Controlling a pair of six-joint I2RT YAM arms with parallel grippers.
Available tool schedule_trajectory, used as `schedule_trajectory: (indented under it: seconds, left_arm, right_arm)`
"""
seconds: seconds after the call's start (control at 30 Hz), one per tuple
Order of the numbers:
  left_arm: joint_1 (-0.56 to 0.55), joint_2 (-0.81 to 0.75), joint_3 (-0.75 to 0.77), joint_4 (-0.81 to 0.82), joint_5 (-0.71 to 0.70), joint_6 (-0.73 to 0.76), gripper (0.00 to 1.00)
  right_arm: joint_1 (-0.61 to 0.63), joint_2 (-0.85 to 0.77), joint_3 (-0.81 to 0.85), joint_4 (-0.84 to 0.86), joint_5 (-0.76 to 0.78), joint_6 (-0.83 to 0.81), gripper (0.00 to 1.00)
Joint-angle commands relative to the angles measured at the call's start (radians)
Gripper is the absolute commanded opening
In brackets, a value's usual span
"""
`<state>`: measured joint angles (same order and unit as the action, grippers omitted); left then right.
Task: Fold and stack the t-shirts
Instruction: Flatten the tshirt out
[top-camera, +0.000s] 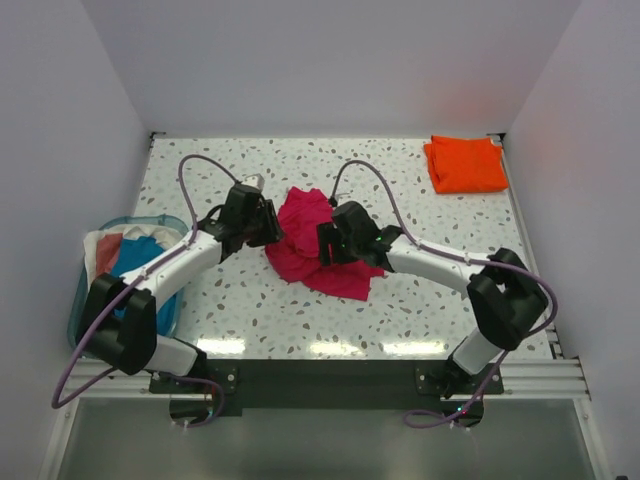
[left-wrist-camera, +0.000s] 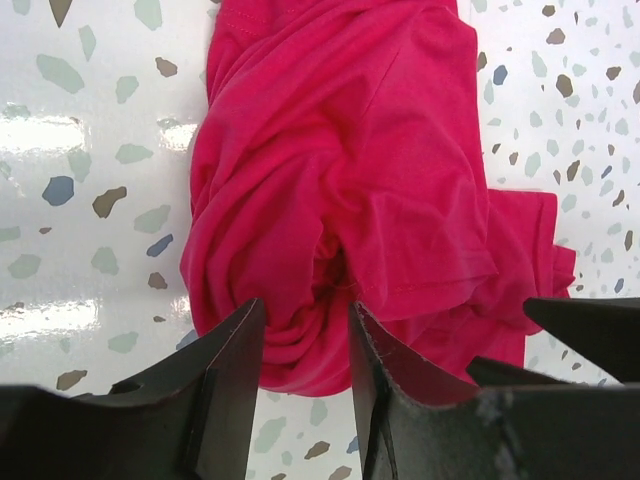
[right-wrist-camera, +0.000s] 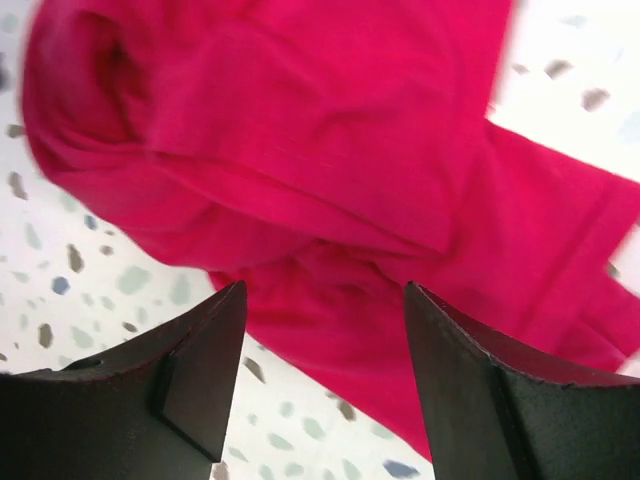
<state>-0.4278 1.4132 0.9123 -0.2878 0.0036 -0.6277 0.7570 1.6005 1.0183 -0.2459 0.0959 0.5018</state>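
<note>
Lying crumpled: pink shirt (top-camera: 303, 220), edges bunched.

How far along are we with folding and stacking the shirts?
Done: the orange shirt lies folded at the far right corner of the table. In hand: the pink shirt sits crumpled in the middle, with the left end effector closing and right end effector open at it. Left: spread and fold the pink shirt, then stack it with the orange one. The basket at left holds more clothes.
</note>
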Motion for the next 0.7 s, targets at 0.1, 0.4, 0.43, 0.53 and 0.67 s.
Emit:
schedule_trajectory:
  seconds: [0.1,0.4,0.43,0.53,0.67]
  left_arm:
    - [0.006,0.017,-0.044,0.075,-0.028,-0.033,0.41]
    - [0.043,-0.025,-0.124,0.102,-0.039,-0.061,0.41]
    - [0.047,-0.037,-0.13,0.104,-0.04,-0.064,0.41]
    - [0.064,-0.057,-0.144,0.121,-0.021,-0.06,0.41]
    - [0.061,-0.051,-0.148,0.177,0.086,-0.03,0.46]
  right_arm:
    - [0.099,0.113,0.193,0.08,0.142,-0.051,0.67]
    - [0.134,0.341,0.368,0.054,0.176,-0.066,0.64]
    - [0.134,0.354,0.376,0.053,0.182,-0.068,0.58]
    - [0.13,0.38,0.404,0.016,0.241,-0.068,0.31]
    - [0.104,0.311,0.398,-0.007,0.286,-0.086,0.0]
